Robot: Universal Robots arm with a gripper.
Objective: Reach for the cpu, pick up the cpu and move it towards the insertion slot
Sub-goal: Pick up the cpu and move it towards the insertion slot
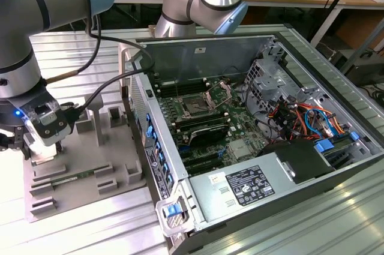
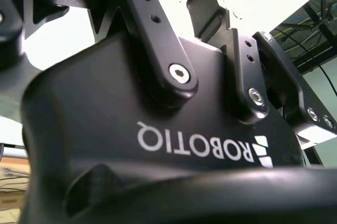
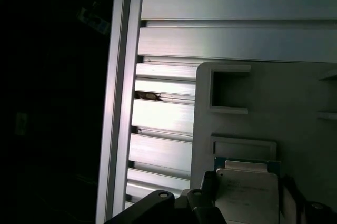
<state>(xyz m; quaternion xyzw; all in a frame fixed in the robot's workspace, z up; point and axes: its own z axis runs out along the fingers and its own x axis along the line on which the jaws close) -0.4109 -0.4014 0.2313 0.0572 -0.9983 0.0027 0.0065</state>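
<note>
White-lettered gripper [image 1: 43, 147] low over the cpu [image 3: 246, 195] on the grey fixture [image 1: 84, 198], grip impossible to tell

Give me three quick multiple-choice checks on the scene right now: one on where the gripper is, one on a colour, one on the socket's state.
1. The gripper is:
A) over the grey tray beside the case
B) inside the case
C) raised high above everything

2. The memory stick on the tray is:
A) red
B) green
C) yellow

3. The insertion slot is:
A) hidden under a cooler
B) closed off by a lid
C) uncovered, without the cpu

Answers:
1 A: it hangs over the tray, on the exterior view's left of the case.
2 B: the thin strip looks green.
3 C: the socket shows dark, and the first wrist view has the cpu on the tray.
</note>
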